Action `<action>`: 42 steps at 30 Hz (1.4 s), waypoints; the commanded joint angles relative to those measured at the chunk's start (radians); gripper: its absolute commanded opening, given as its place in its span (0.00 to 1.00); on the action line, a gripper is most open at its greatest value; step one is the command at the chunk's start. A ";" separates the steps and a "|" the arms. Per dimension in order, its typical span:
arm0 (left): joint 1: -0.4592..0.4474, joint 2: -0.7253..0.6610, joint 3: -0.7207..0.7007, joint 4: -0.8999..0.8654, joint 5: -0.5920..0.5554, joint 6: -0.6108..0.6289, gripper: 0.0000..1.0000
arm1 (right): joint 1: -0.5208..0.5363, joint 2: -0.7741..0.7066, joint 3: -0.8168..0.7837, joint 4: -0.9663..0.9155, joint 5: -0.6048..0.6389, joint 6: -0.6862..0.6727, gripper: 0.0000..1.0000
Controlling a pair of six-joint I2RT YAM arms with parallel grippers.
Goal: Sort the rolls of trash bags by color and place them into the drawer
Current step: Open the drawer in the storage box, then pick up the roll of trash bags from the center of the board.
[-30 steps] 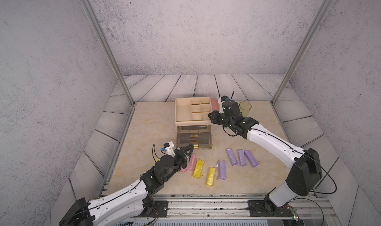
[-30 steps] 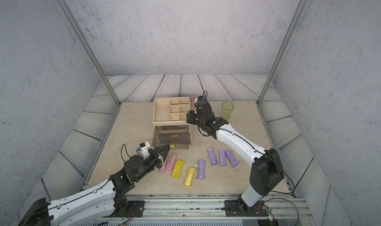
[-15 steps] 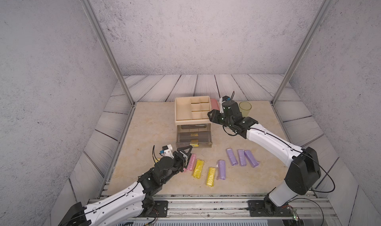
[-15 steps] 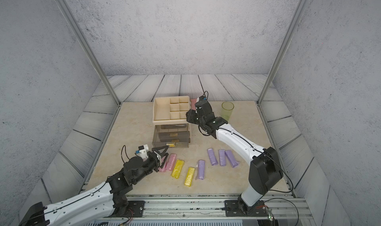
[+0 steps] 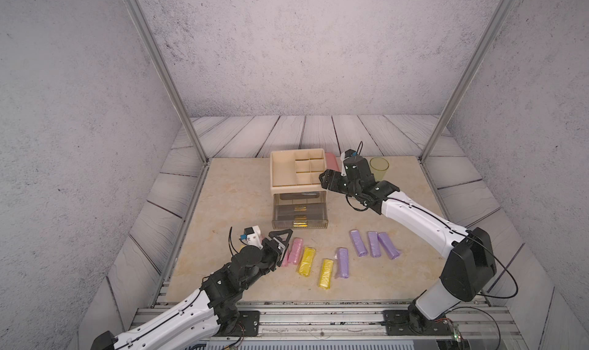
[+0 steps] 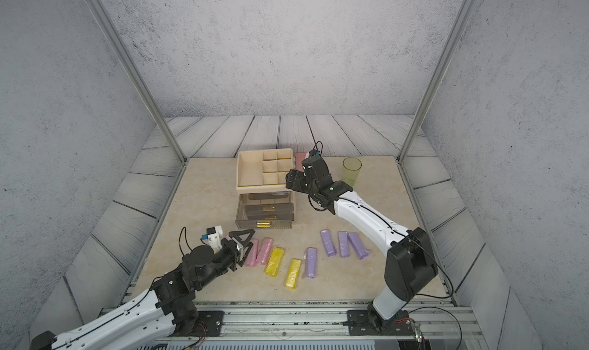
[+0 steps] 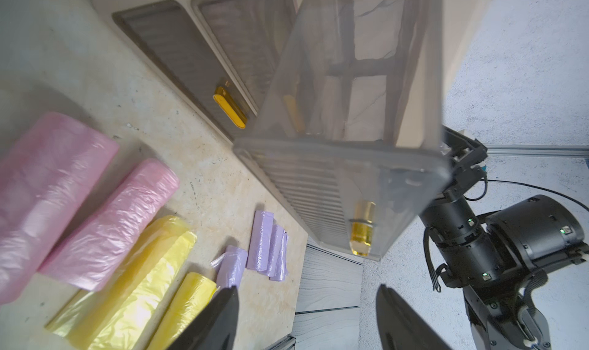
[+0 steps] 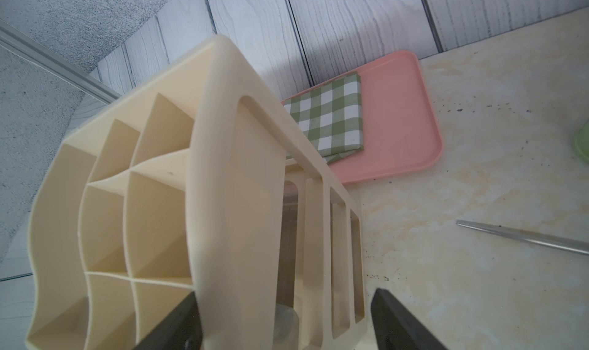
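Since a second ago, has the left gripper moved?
Yes. The left gripper has backed away from the drawer front, toward the robot's base, and its jaws have opened.

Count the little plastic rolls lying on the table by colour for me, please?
Pink rolls: 2
Yellow rolls: 2
Purple rolls: 4
Total: 8 in clear view; the left arm may hide more.

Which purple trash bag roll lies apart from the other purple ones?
The purple roll next to a yellow roll; the other three purple rolls lie together, side by side.
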State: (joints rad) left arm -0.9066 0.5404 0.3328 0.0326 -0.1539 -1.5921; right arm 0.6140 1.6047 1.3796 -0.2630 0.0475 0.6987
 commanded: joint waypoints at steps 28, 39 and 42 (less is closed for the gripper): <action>0.650 0.377 0.967 -0.666 0.347 1.072 0.90 | -0.053 -0.383 -0.221 -0.665 -0.157 -0.205 0.55; 1.152 0.483 0.667 -0.326 0.819 0.767 0.81 | 0.058 -0.287 -0.390 -0.563 -0.249 -0.064 0.57; 1.170 0.473 0.616 -0.322 0.825 0.773 0.81 | 0.090 -0.233 -0.413 -0.536 -0.233 -0.048 0.61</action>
State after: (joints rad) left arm 0.2474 1.0351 0.9718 -0.3668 0.5758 -0.7837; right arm 0.6827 1.3327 0.9867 -0.8234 -0.1791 0.6109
